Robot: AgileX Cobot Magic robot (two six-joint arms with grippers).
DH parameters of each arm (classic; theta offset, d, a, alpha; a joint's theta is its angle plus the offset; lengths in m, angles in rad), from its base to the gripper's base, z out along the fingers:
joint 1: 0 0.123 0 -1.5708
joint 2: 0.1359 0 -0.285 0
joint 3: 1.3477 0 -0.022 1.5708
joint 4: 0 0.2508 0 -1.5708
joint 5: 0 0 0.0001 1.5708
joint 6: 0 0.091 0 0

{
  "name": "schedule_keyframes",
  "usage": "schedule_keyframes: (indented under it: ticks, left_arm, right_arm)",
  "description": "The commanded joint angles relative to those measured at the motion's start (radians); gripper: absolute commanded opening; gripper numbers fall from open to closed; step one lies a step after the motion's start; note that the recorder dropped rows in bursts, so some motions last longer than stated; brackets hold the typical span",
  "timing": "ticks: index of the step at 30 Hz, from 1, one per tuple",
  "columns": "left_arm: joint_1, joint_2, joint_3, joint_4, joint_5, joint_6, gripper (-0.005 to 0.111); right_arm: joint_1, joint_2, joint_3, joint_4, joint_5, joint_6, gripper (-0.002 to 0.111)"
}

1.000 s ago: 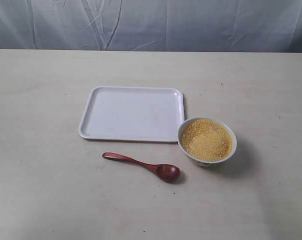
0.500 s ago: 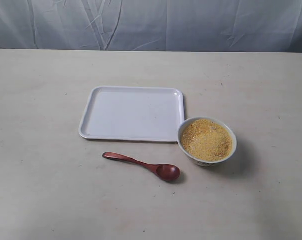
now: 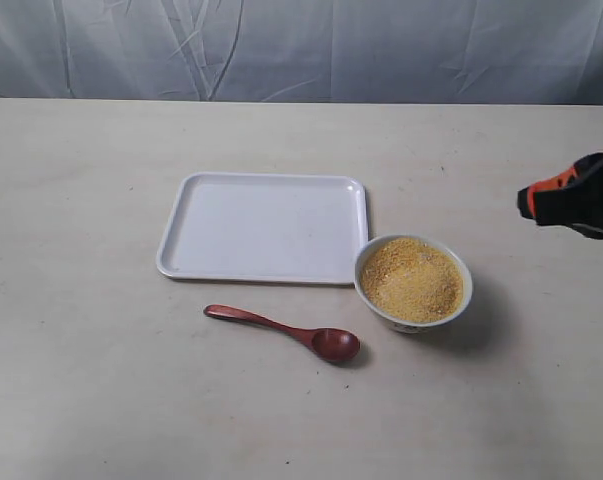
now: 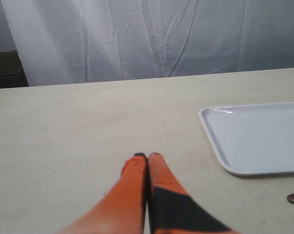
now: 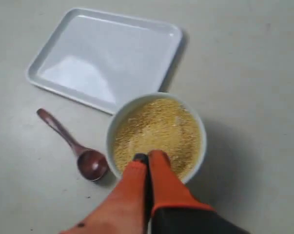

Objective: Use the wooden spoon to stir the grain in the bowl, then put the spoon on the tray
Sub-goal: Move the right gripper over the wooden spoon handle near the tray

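light soft, even | bowl (image 3: 413, 238) shadow faint | right wrist view blurry

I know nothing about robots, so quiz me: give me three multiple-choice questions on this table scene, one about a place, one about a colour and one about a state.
1. Where does the wooden spoon lie, relative to the tray and the bowl?
A on the tray
B in the bowl
C on the table, near both

2. What colour is the grain?
A golden yellow
B white
C green

3. How is the right gripper?
A wide open
B shut, holding nothing
C shut on the spoon

Answers:
1 C, its whole length rests on bare tabletop.
2 A, the bowl's filling looks sandy yellow.
3 B, its orange fingertips meet with nothing between them.
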Motion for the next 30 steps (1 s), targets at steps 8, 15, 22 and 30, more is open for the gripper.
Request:
schedule_keyframes:
  ticks: [8,15,22,30]
  left_arm:
    - [0.0,-0.005,0.005,-0.002,-0.01,-0.001,0.0]
    - [0.0,-0.005,0.005,-0.002,-0.01,-0.001,0.0]
    - [0.0,-0.005,0.005,-0.002,-0.01,-0.001,0.0]
    - [0.0,-0.005,0.005,-0.002,-0.01,-0.001,0.0]
  right_arm:
    - [0.431,0.281,-0.195,-0.015,-0.044,-0.069,-0.001]
    - [0.634,0.485,-0.308,-0.101,-0.066,-0.041,-0.001]
    - [0.763,0.658,-0.458,-0.351,-0.026,0.208,-0.001]
    - [0.847,0.804,-0.646,-0.532,0.07,0.334,-0.001]
